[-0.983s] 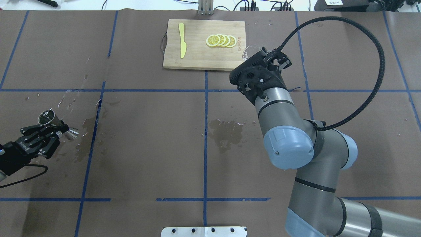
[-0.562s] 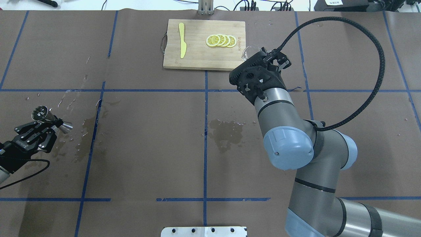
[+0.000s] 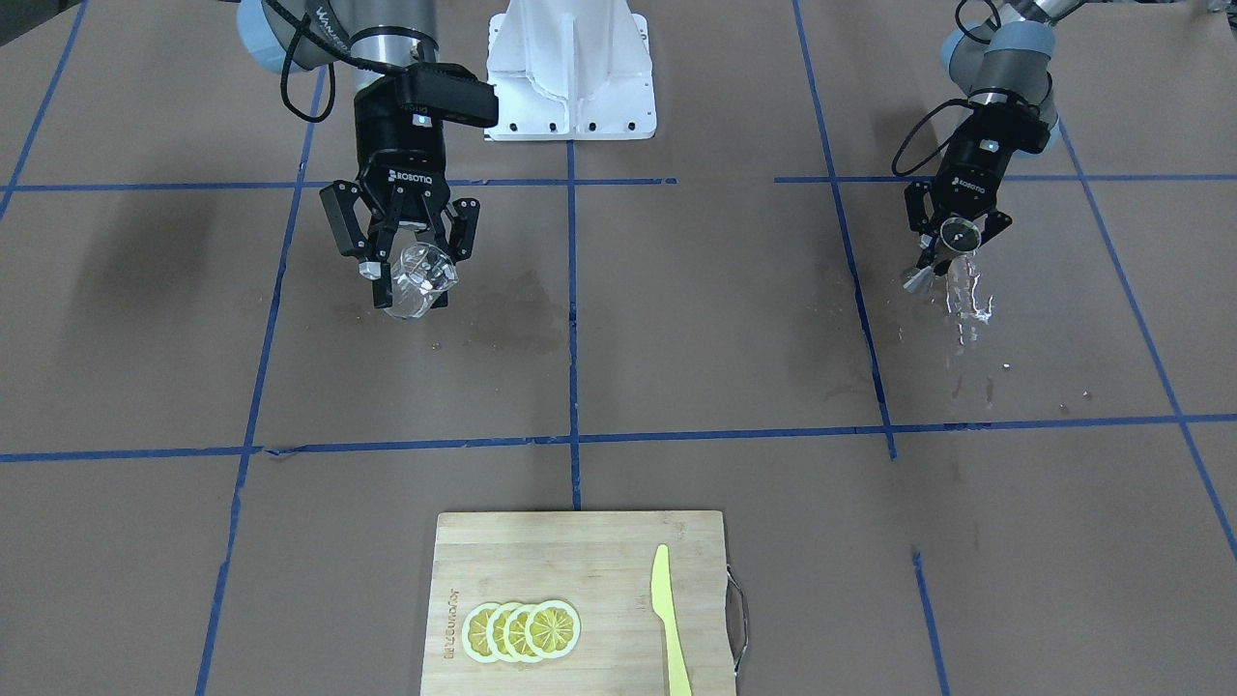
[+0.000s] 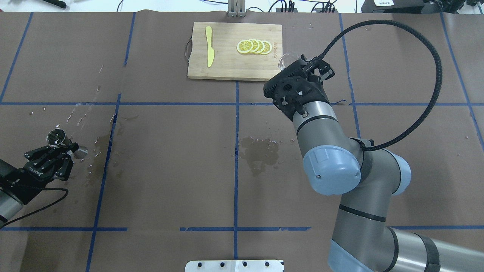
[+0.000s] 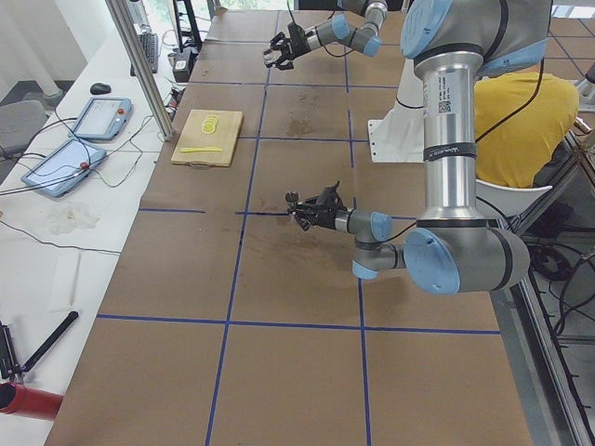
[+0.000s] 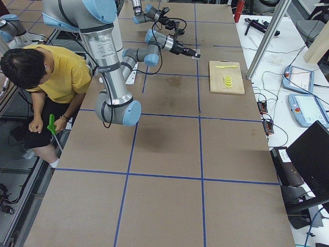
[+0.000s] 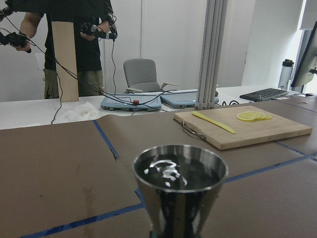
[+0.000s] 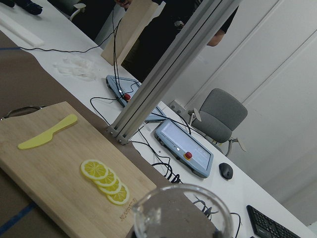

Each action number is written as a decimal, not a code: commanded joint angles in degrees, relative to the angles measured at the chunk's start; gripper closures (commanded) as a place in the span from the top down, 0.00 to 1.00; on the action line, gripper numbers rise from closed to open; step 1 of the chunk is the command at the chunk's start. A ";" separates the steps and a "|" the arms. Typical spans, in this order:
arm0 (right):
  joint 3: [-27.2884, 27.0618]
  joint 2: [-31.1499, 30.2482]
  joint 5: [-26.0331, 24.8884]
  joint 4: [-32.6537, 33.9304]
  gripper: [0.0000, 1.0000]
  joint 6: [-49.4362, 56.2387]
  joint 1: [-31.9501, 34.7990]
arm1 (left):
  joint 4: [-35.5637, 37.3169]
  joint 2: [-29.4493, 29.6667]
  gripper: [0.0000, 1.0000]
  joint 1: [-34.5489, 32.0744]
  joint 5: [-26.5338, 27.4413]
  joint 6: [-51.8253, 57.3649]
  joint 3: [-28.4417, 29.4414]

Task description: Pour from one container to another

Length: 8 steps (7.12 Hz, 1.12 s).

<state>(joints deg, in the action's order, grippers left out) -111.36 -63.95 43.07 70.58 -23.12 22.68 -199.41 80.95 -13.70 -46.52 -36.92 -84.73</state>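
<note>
My left gripper is shut on the waist of the steel jigger above the table's left side, far from the cup. In the front view the jigger is on the right, and the left wrist view shows liquid glinting inside the jigger. My right gripper is shut on the clear cup, held above the table near the cutting board's corner. From overhead only the cup's rim shows past the wrist. The cup's rim fills the bottom of the right wrist view.
A wooden cutting board at the far edge carries lemon slices and a yellow knife. Wet patches darken the paper at mid-table, and spilled drops lie under the jigger. A person in a yellow shirt sits behind the robot.
My left gripper carried the jigger left, then back right, ending slightly nearer the robot. The right arm and cup hardly moved.
</note>
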 commanded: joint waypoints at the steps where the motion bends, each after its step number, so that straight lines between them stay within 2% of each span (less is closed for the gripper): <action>1: 0.00 -0.03 0.00 0.00 0.00 0.10 0.00 | 0.51 0.35 0.00 1.39 0.02 -0.69 0.44; 4: 0.00 0.05 0.00 0.00 0.00 0.18 -0.09 | 0.07 3.24 0.00 1.65 1.59 -3.24 3.77; 5: 0.00 0.05 0.00 0.00 0.00 0.18 0.00 | 0.24 3.34 0.00 1.65 3.17 -3.16 3.87; 8: 0.00 -0.03 0.00 0.00 0.00 0.18 0.00 | -0.11 3.51 0.00 2.18 3.01 -3.60 3.78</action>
<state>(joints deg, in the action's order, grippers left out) -111.36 -63.91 43.07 70.58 -22.96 22.67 -199.40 84.40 -11.81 -43.49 -40.35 -80.97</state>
